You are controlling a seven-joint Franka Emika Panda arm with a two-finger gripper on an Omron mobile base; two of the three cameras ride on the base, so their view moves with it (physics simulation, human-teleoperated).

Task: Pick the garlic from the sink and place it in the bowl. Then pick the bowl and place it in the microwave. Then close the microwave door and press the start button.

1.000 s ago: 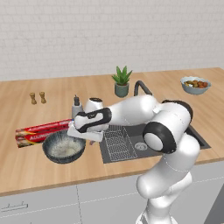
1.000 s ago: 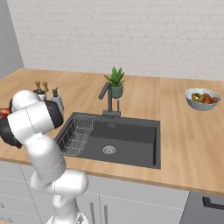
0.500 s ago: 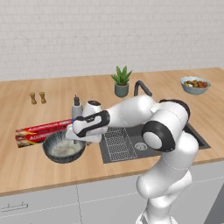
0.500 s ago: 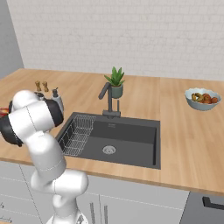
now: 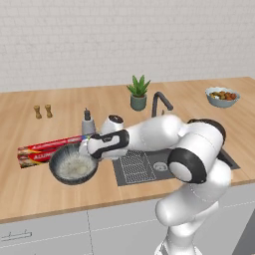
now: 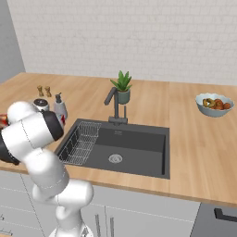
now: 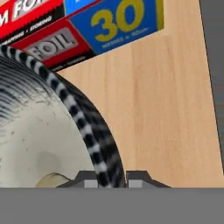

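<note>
Gripping the bowl's rim, garlic already inside.

The bowl (image 5: 73, 165) is sitting on the counter (image 5: 45, 194) at about 9 o'clock from the sink (image 6: 134, 146), just in front of the foil box (image 5: 47, 149). In the hand view I'm seeing my gripper (image 7: 105, 180) closing on the rim, one jaw inside and one outside, with the garlic (image 7: 52, 180) lying just inside at 9 o'clock from the jaws. I'm judging the lift as next.

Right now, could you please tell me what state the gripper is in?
Gripper: shut on the bowl rim, one finger inside, one outside.
</note>
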